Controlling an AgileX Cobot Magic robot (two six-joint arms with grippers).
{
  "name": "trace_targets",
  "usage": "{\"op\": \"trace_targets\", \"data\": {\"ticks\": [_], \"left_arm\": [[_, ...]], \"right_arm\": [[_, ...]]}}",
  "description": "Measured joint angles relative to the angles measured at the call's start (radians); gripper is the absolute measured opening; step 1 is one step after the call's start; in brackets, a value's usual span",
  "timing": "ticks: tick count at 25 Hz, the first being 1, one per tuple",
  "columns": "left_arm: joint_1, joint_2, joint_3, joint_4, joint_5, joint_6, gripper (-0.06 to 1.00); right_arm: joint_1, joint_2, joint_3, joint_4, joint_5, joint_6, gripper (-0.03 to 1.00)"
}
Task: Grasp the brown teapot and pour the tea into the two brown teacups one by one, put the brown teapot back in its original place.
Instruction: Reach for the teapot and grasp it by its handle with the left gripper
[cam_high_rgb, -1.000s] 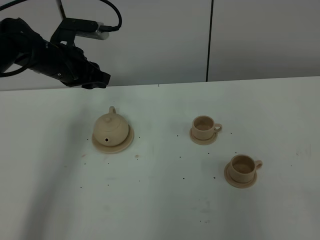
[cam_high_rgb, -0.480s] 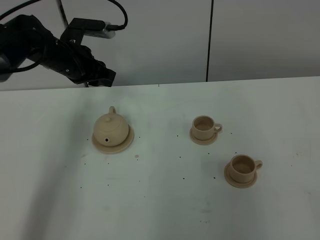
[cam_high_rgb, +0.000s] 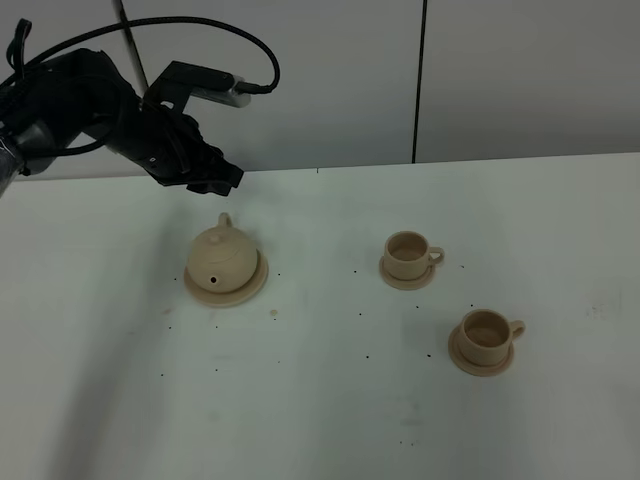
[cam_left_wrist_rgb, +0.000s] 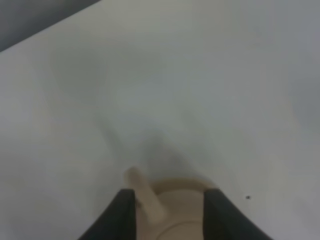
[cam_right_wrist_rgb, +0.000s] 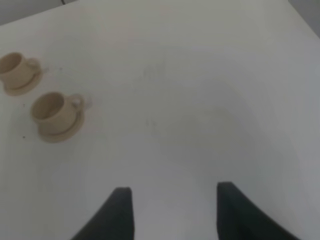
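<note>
The brown teapot (cam_high_rgb: 222, 257) sits on its wide saucer, the original place (cam_high_rgb: 252, 288), at the left of the table, handle toward the back. My left gripper (cam_high_rgb: 216, 181) hovers just behind and above it, open and holding nothing. In the left wrist view the teapot's handle (cam_left_wrist_rgb: 144, 196) shows between the dark fingers (cam_left_wrist_rgb: 122, 216), blurred. The two brown teacups (cam_high_rgb: 408, 254) (cam_high_rgb: 486, 335) stand on small saucers at the right. My right gripper (cam_right_wrist_rgb: 172, 192) does not show in the high view; its wrist view shows open fingers over bare table, both teacups (cam_right_wrist_rgb: 51, 111) (cam_right_wrist_rgb: 14, 69) well away.
The white table (cam_high_rgb: 320, 400) carries small dark specks and a brownish spot (cam_high_rgb: 273, 313) near the teapot's saucer. A grey wall panel with a dark seam (cam_high_rgb: 420, 80) rises behind the back edge. A cable loops over the left arm.
My left arm has swung right and lowered, bringing its gripper a little closer to the teapot from behind. Teapot and cups have not moved.
</note>
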Motion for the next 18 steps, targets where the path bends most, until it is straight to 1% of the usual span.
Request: {"op": "trace_targets", "data": {"ticks": [4, 6, 18], "left_arm": [[-0.001, 0.000, 0.000, 0.066, -0.008, -0.019, 0.39], [-0.001, 0.000, 0.000, 0.083, -0.015, -0.023, 0.39], [-0.029, 0.024, 0.000, 0.087, -0.069, -0.027, 0.39]], "right_arm": [[0.000, 0.000, 0.000, 0.000, 0.000, 0.000, 0.38], [0.000, 0.000, 0.000, 0.000, 0.000, 0.000, 0.38], [0.000, 0.000, 0.000, 0.000, 0.000, 0.000, 0.38]]}}
